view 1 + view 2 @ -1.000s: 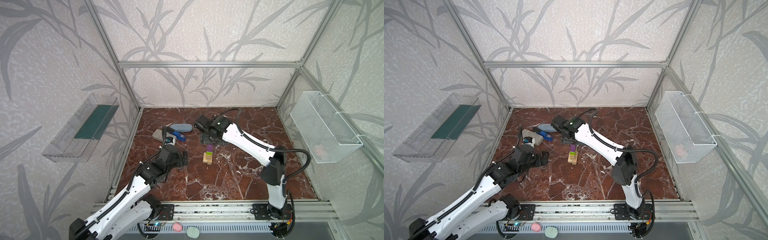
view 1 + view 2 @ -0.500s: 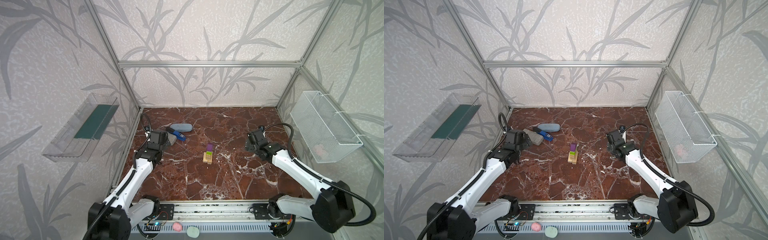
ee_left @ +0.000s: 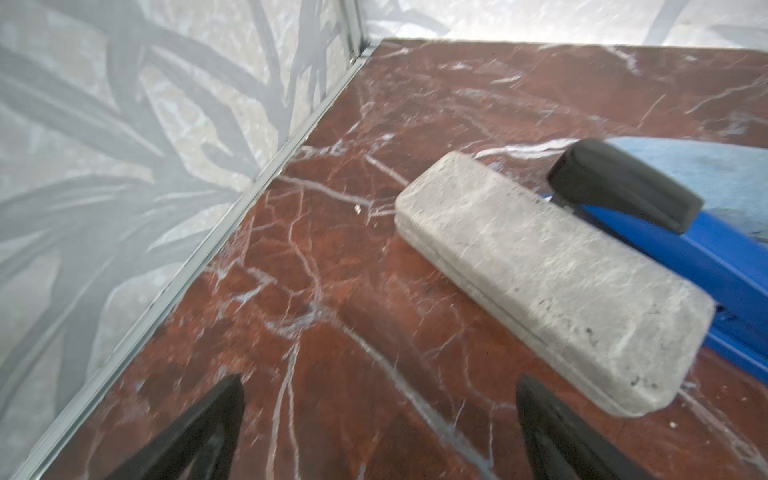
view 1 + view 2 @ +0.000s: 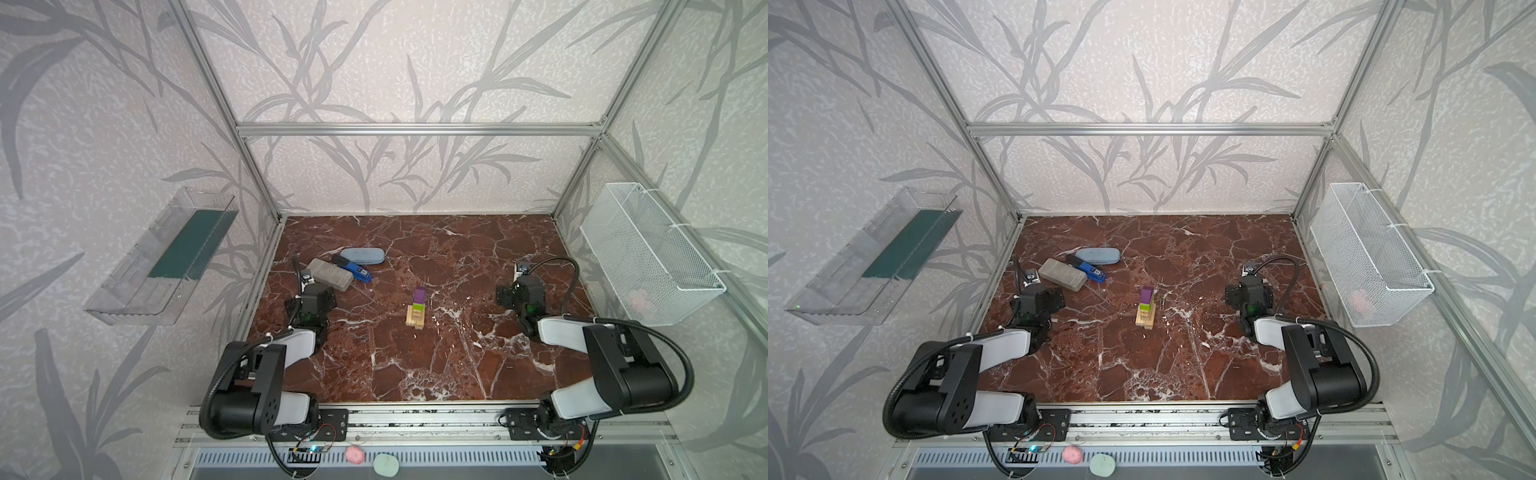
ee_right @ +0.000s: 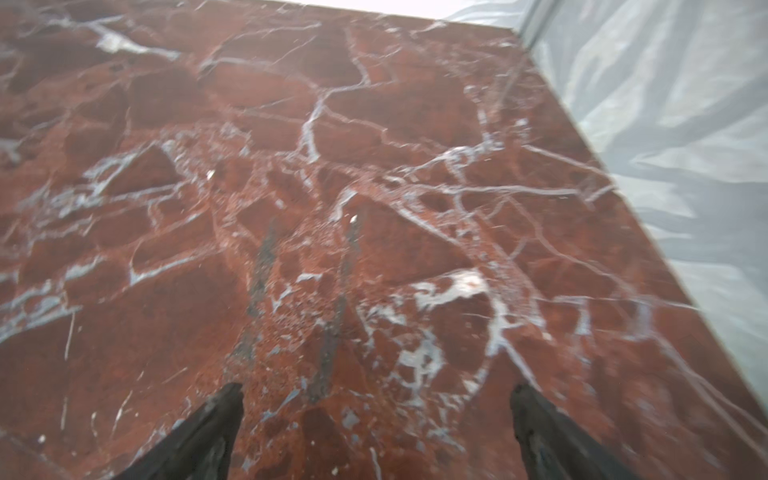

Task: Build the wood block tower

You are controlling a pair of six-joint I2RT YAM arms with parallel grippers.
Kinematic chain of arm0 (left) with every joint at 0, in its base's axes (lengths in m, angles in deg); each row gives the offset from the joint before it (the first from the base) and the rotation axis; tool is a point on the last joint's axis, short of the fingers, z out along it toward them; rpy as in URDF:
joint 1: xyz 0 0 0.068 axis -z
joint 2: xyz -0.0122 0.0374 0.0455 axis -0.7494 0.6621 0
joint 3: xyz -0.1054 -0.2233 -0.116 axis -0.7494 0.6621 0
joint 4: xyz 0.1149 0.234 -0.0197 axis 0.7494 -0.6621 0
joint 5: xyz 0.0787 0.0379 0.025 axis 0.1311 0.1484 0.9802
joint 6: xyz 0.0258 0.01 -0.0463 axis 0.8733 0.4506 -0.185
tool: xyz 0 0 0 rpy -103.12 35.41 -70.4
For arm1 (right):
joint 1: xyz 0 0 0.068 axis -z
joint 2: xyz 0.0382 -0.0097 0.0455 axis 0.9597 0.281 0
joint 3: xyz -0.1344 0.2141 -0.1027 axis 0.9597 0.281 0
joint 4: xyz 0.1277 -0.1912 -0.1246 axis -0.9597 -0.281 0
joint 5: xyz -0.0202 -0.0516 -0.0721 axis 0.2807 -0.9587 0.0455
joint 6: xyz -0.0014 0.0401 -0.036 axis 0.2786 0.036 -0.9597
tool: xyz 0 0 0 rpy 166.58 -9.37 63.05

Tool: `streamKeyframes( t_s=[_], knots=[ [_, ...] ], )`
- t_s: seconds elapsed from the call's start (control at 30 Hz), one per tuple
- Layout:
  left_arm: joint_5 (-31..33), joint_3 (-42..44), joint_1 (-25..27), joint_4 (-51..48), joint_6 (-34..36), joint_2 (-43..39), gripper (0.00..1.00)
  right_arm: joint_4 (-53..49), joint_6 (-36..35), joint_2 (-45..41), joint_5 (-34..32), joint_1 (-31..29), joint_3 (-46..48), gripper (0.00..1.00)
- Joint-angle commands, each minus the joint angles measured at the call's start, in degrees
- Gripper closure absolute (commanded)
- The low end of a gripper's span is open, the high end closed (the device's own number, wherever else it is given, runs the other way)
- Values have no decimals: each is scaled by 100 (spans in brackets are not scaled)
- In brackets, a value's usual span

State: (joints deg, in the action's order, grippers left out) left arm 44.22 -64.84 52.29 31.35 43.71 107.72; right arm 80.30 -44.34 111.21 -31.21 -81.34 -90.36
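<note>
Tower of pale wood bricks (image 4: 415,320) in crossed layers, lime-green brick (image 4: 417,308) and purple brick (image 4: 419,295) topmost, midway on red marble tabletop (image 4: 415,374), well apart from my left gripper (image 3: 379,384) and right gripper (image 5: 377,388), both spread wide, empty.

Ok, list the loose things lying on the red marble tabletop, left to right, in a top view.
From the left: grey speckled rounded case → blue-grey rounded case → tower of pale wood blocks topped by a lime-green brick and a purple brick. The black-handled blue stapler-like tool overlaps both cases, so it is left out.
</note>
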Motion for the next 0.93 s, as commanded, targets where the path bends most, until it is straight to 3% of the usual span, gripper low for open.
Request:
streamKeyframes(
  t_s=[0.0,0.07,0.13,0.2,0.3,0.37,0.43,0.9],
  knots=[
    [-612,287,-170,2088,418,483,0,1823,-488,131,879,14,288,1],
    [-853,343,-180,2815,630,1014,1,2204,-613,279,1056,1,361,1],
    [-877,80,-188,1851,497,747,0,1744,-534,171,1121,47,220,1],
    [-929,-211,-316,1204,326,708,0,2026,-511,284,1179,98,257,1],
    [-1021,-74,-407,1740,330,864,0,1995,-488,279,1193,116,243,1],
    [-1028,-128,-407,1421,279,752,1,1966,-492,263,1187,116,252,1],
    [-1100,-56,-401,1798,401,866,1,1990,-519,255,1150,90,265,1],
    [-1064,-75,-394,1686,359,842,1,1999,-515,265,1158,89,270,1]
  ],
)
